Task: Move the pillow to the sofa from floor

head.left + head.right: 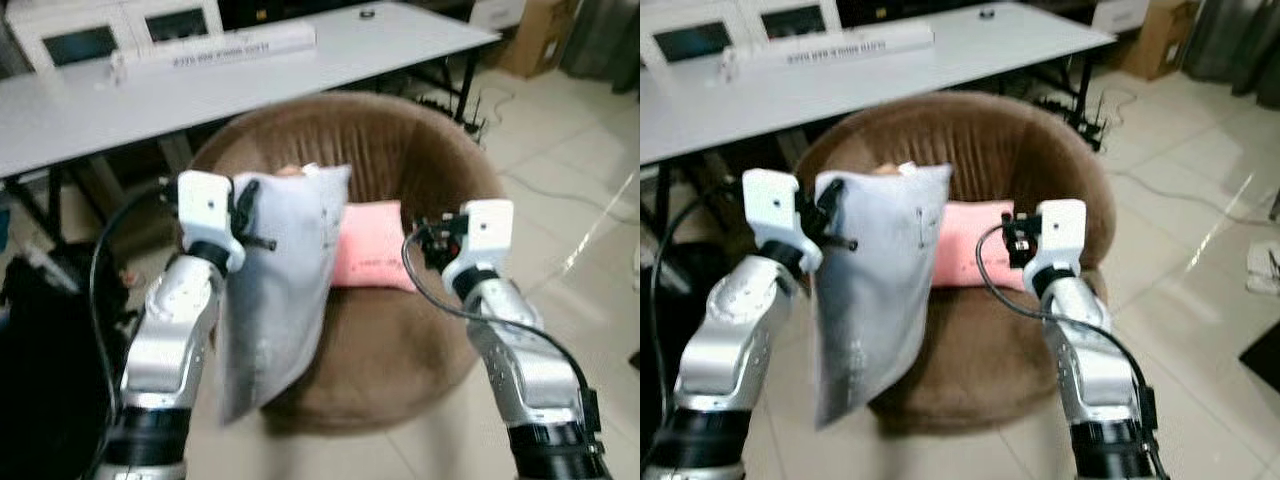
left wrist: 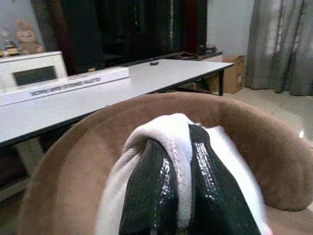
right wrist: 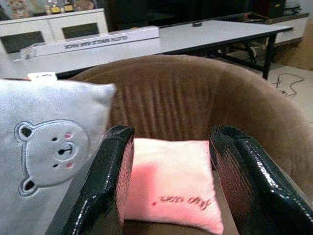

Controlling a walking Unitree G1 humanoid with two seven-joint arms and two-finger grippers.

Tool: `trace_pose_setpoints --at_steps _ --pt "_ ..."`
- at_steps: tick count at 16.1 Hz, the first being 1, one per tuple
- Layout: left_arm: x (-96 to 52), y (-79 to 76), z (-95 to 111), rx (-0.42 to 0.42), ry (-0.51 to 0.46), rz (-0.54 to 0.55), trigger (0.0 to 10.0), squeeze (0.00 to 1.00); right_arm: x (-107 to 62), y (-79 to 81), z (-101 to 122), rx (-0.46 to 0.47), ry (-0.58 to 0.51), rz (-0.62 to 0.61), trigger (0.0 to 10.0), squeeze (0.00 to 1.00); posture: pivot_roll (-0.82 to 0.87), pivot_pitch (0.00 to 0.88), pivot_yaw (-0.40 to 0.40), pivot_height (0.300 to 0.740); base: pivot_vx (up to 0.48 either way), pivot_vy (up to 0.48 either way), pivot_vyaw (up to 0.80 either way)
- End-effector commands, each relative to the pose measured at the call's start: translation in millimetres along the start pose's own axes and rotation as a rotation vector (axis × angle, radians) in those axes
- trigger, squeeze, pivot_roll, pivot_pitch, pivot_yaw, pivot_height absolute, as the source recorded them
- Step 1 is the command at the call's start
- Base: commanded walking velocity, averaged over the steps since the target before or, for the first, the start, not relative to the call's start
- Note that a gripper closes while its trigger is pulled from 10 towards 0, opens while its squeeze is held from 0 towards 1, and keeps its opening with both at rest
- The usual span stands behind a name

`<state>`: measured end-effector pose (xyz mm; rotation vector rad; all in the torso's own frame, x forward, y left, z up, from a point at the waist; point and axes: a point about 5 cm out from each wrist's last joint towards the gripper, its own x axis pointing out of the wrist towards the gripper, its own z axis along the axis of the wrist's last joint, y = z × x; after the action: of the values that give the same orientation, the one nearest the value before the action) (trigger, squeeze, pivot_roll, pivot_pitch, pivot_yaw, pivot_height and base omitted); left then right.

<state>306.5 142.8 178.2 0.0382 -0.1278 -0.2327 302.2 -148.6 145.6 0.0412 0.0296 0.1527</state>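
A grey-white pillow [image 1: 275,290] with a small bear face [image 3: 49,152] hangs in the air over the left front of the round brown sofa chair [image 1: 390,140]. My left gripper [image 1: 245,215] is shut on its upper edge; the fabric is pinched between the black fingers [image 2: 151,191]. A pink pillow [image 1: 375,248] lies on the seat against the backrest. My right gripper [image 1: 428,242] hovers open just in front of the pink pillow, its two fingers [image 3: 105,181] spread with nothing between them.
A long white table [image 1: 250,70] stands behind the chair with a white box [image 1: 235,45] on it. Cables [image 1: 480,110] and a cardboard box [image 1: 535,40] lie at the back right. Pale tiled floor [image 1: 580,200] spreads to the right.
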Motion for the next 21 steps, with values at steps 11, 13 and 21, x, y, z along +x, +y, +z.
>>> trace_pose_setpoints --at_steps 11,13,21 --pt "-6.9 -36.3 7.3 0.002 -0.051 -0.258 10.0 0.0 0.1 -8.1 4.9 -0.038 -0.01 -0.013 10.0 0.0 0.0 0.0 0.047 0.74 0.195 0.0 0.0" --pt "-8.3 -40.5 7.2 -0.001 -0.053 -0.306 10.0 0.0 -0.3 -8.8 4.9 -0.04 -0.009 -0.011 10.0 0.0 0.0 0.0 0.044 0.74 0.0 0.0 0.0" --pt "-12.1 -64.0 8.4 -0.026 -0.04 -0.632 10.0 0.0 -0.2 -27.3 9.7 -0.086 -0.008 -0.053 10.0 0.0 0.0 0.0 0.036 0.74 0.0 0.0 0.0"
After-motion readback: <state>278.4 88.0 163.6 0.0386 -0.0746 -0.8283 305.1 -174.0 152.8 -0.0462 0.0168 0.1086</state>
